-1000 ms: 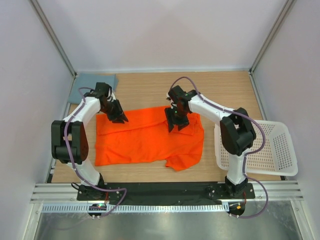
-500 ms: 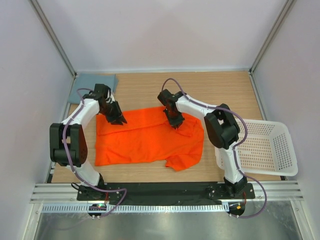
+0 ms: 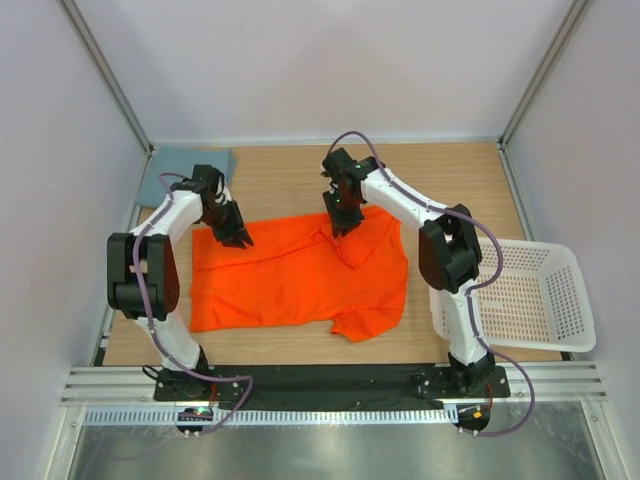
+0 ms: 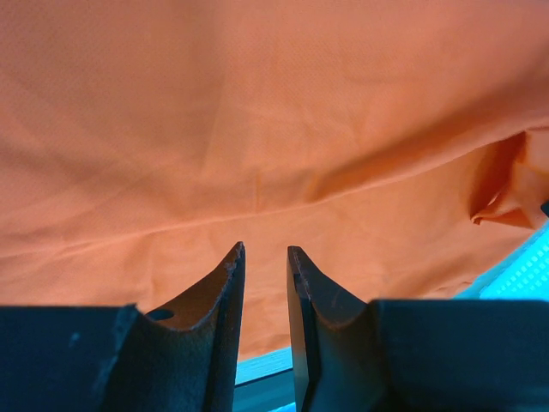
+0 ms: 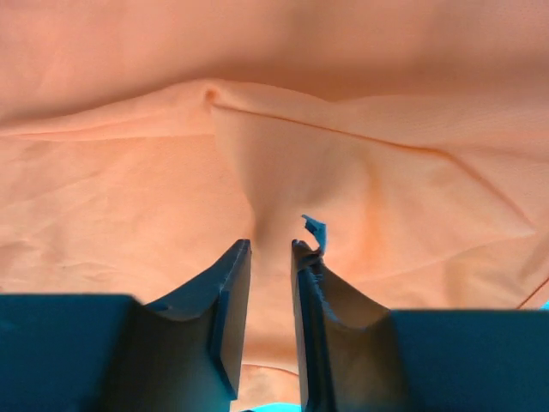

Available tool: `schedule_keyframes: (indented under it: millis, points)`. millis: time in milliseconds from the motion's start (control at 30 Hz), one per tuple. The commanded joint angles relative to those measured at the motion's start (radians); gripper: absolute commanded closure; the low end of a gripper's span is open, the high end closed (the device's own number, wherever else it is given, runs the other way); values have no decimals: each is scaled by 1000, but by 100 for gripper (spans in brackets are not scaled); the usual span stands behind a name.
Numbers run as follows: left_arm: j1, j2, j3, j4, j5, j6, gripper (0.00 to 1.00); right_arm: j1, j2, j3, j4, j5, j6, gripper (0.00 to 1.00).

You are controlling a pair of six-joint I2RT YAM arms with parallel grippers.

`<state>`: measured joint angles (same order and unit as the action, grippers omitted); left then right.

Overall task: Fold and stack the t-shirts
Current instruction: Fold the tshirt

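Note:
The orange t-shirt (image 3: 290,285) lies spread on the wooden table. My left gripper (image 3: 240,238) sits at its far left corner, jaws slightly open above the orange fabric with nothing between them. My right gripper (image 3: 338,226) is at the shirt's far edge near the middle, slightly open above the orange fabric (image 5: 270,245) with nothing between the jaws. The cloth fills both wrist views (image 4: 257,129) (image 5: 257,129). The grey-blue t-shirt (image 3: 186,166) lies folded at the table's far left corner, apart from both grippers.
A white perforated basket (image 3: 545,300) stands at the right edge of the table, beside the right arm's base. Grey walls enclose the table at the back and sides. A black rail (image 3: 320,378) runs along the near edge.
My right gripper partly closed above the shirt's far right part and moved away toward the far edge. My left gripper has stayed at the far left corner.

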<state>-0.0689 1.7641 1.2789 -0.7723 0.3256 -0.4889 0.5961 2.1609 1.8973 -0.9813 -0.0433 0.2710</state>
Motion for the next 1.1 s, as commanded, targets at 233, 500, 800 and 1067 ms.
schedule_keyframes:
  millis: [233,500,800,1067]
  points:
    - [14,58,77,-22,9,38,73,-136,105,245,-131,80,-21,56]
    - [15,66,89,-12,32,29,74,-110,-183,-245,75,-173,56,62]
    - [56,72,82,-15,36,38,74,-67,-254,-471,184,-147,140,58]
    - [98,74,89,-32,27,62,74,-65,-205,-466,213,-113,185,59]
